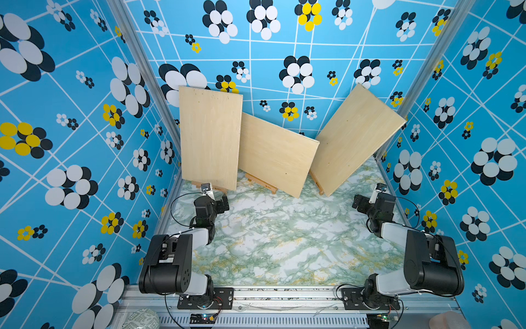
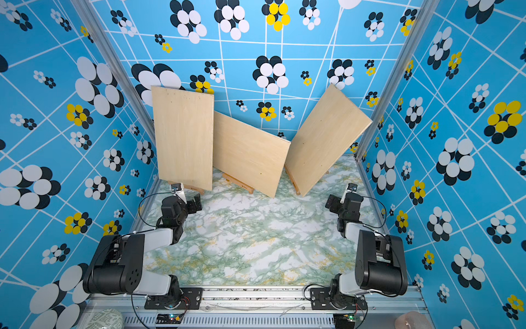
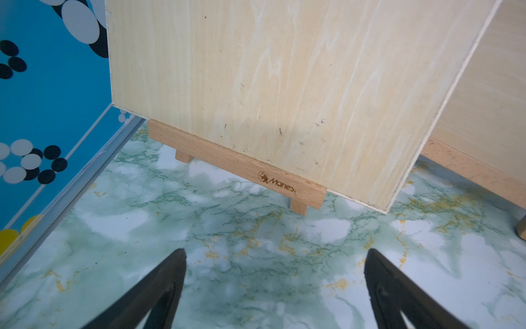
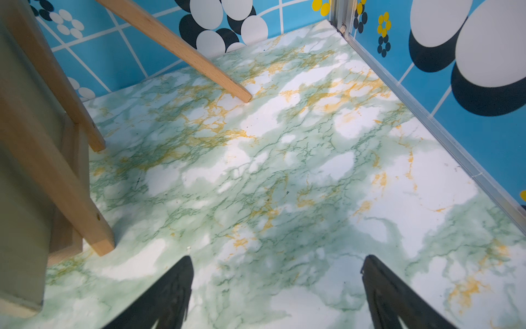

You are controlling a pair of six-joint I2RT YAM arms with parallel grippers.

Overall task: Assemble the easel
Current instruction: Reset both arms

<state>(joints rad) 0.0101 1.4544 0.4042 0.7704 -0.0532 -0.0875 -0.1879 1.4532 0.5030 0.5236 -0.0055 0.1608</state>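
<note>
Three wooden easels stand along the back of the marble table, each with a pale board leaning on it: left board (image 1: 209,139) (image 2: 183,139), middle board (image 1: 276,153), right board (image 1: 355,139). My left gripper (image 1: 221,204) (image 3: 274,253) is open and empty, hovering just in front of the left easel's ledge (image 3: 236,165), which carries a printed logo. My right gripper (image 1: 359,203) (image 4: 277,259) is also open and empty. It sits beside the right easel, whose front leg (image 4: 57,176) and rear leg (image 4: 176,48) rest on the table.
Patterned blue walls with aluminium rails (image 1: 168,210) (image 4: 444,134) close in both sides and the back. The marble tabletop (image 1: 279,242) stretches between the arms. The middle board's edge (image 3: 484,99) overlaps behind the left board. A metal rail (image 1: 284,296) runs along the front.
</note>
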